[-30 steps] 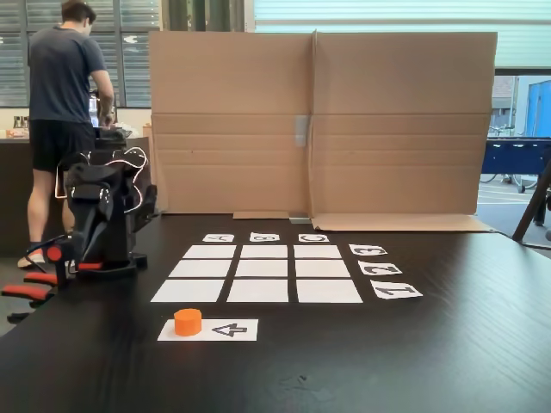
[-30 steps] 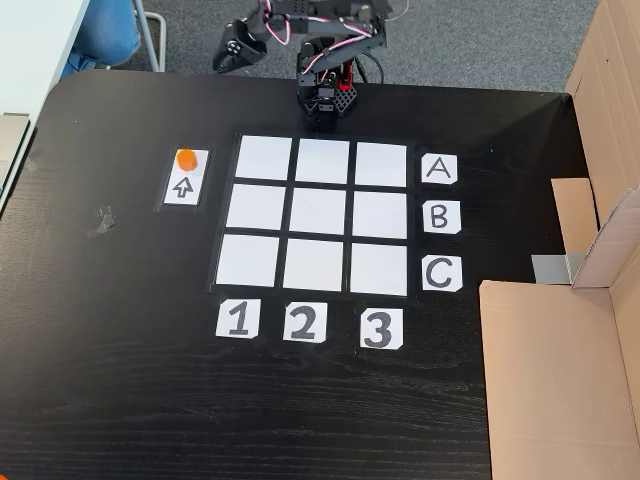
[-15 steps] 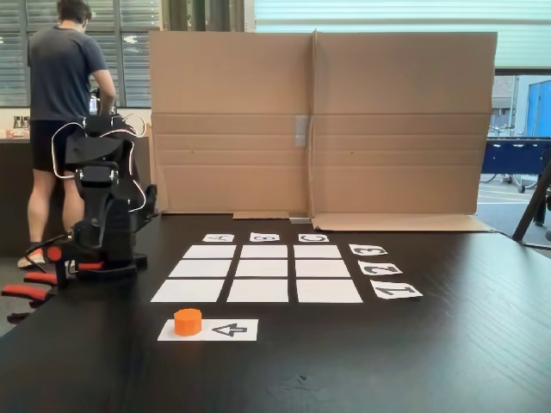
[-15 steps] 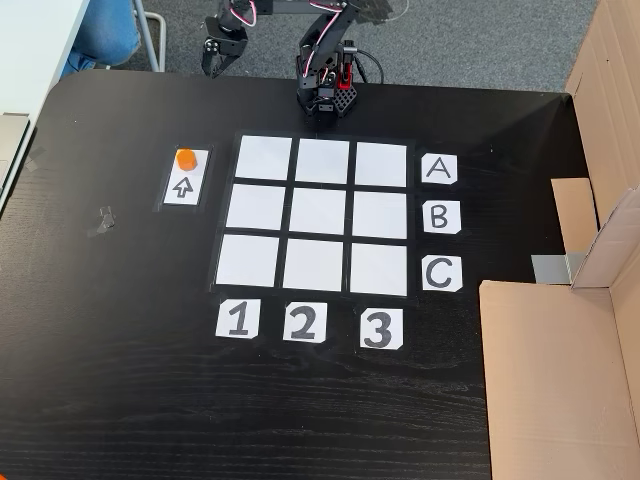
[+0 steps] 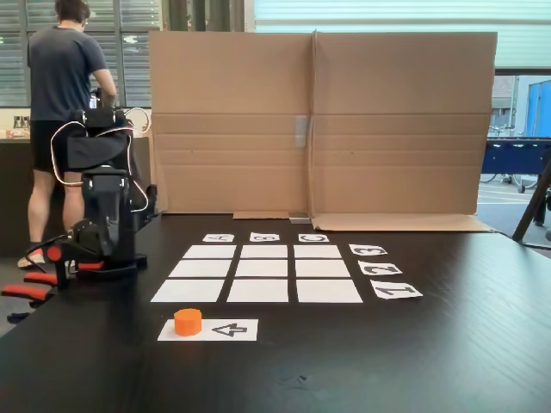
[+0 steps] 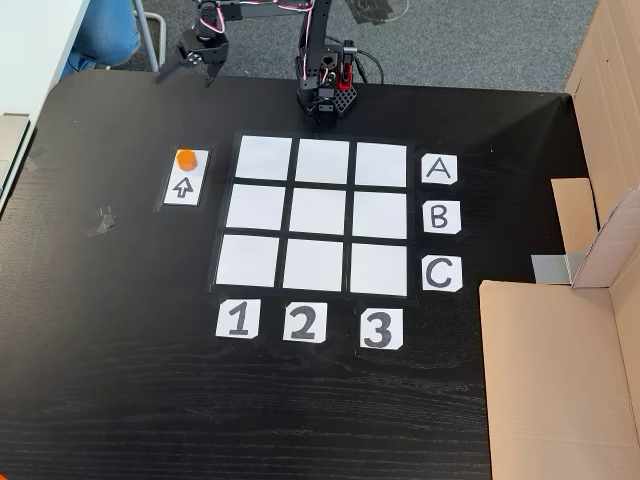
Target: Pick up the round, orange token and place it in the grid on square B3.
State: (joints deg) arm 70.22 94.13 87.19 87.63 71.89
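One orange token stands upright on the far end of a single white arrow sheet, left of the grid in the top-down fixed view; in the table-level fixed view the same token sits on that sheet's left end. The grid counts nine blank white rectangles in three rows of three, all unoccupied. Six label cards border it: A, B, C down the right side, 1, 2, 3 along the near edge. Square B3 is bare. One arm rises from its base at the black table's far edge. Its gripper hangs beyond the token, well apart from it, fingers spread and holding nothing. One person stands behind the table; a cardboard screen closes the far side.
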